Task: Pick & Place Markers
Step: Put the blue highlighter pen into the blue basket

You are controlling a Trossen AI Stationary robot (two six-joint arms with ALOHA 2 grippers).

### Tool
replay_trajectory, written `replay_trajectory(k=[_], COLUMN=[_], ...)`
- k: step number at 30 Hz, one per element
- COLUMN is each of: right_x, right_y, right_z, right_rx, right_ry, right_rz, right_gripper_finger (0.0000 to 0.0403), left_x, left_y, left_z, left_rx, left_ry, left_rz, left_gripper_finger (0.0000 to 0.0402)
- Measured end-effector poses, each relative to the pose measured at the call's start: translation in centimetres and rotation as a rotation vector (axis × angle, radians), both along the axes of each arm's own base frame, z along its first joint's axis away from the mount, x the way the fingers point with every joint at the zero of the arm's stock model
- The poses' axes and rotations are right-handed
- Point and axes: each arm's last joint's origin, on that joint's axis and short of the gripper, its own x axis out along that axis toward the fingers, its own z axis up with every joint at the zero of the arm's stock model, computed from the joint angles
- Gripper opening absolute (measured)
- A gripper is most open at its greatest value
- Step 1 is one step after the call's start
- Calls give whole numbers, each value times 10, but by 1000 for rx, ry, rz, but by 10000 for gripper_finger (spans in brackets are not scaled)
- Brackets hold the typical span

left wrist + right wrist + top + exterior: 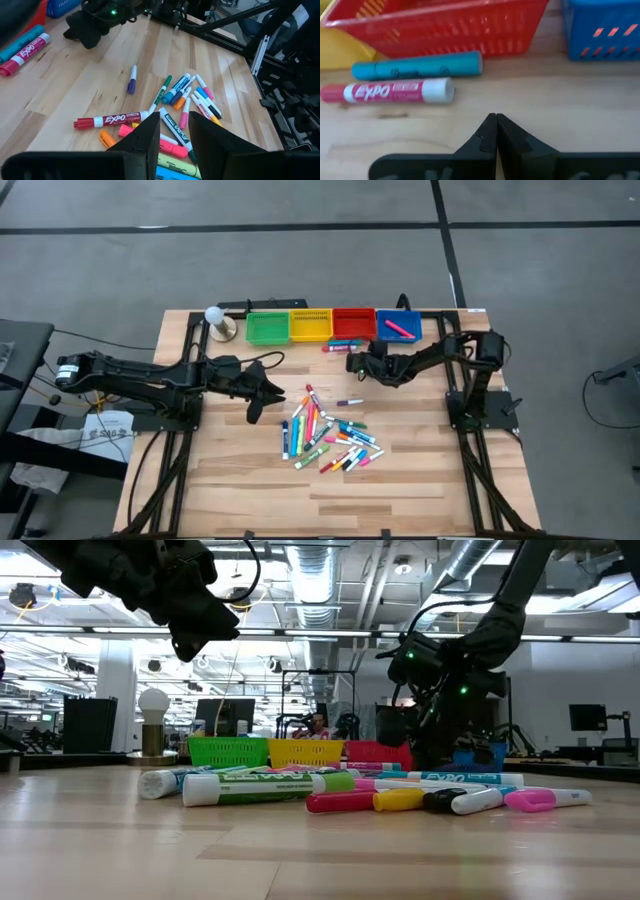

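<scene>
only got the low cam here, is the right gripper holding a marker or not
Observer: No. The right gripper is shut, with nothing between its fingers.
Operator: ok whats in front of it
Observer: A teal marker and a red Expo marker lie side by side on the table, just short of the red bin.
Operator: anything in a bin
Observer: From above, one pink marker lies in the blue bin.
</scene>
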Motion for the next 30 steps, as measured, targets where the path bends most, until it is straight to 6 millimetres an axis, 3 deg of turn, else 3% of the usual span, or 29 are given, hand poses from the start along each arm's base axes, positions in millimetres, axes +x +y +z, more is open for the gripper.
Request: replay_trajectory(k=[8,15,23,30], right_x=[-4,-2,21,36], right_y=[-16,-18,-21,-16], right_z=[1,2,-6,2], right_rx=[4,14,-1,18], right_ry=[-28,-69,-74,-80], right_rz=[-46,-37,17,129], right_gripper_finger=[0,0,0,0], left_x=[0,0,0,-2], left_y=[0,0,0,0], left_z=[0,0,0,-6], left_rx=[0,0,0,-20], left_ry=[0,0,0,18], left_rz=[0,0,1,9], left_gripper_finger=[102,102,102,102])
